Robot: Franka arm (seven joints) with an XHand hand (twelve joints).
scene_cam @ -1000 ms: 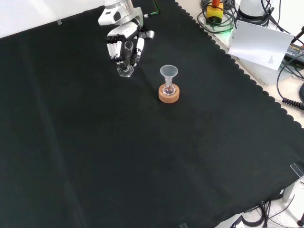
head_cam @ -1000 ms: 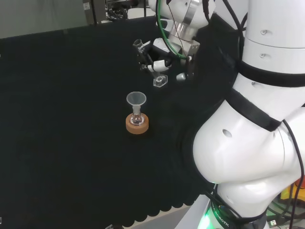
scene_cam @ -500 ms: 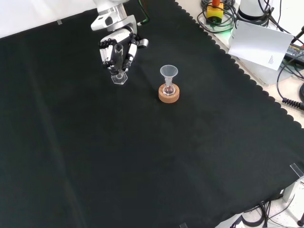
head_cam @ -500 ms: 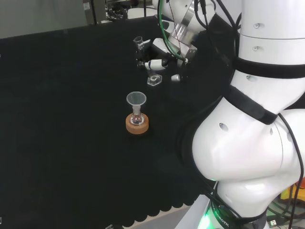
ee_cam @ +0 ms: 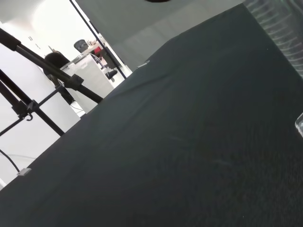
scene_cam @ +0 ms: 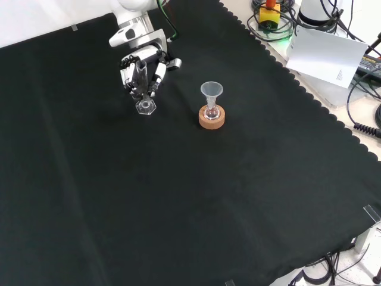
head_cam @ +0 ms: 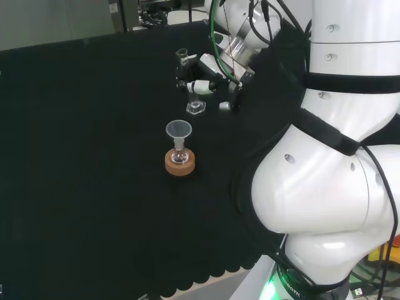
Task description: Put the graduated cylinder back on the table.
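A clear graduated cylinder (head_cam: 189,84) with a hexagonal foot (scene_cam: 144,106) stands nearly upright, its foot at or just above the black cloth. My hand (head_cam: 206,78) is shut on the cylinder, fingers curled round its tube (scene_cam: 141,74). In the front view the hand (scene_cam: 143,62) comes in from the top, left of the funnel. A blurred edge of the cylinder (ee_cam: 279,28) shows in the wrist view.
A small round flask with a clear funnel (head_cam: 179,131) in its neck sits on a cork ring (head_cam: 180,163), nearer than the cylinder in the head view and to its right (scene_cam: 212,117) in the front view. The arm's white links (head_cam: 325,156) stand at the head view's right.
The hand has carried the cylinder leftward and slightly lower in the front view, and the cylinder has come more upright, with its foot closer to the cloth.
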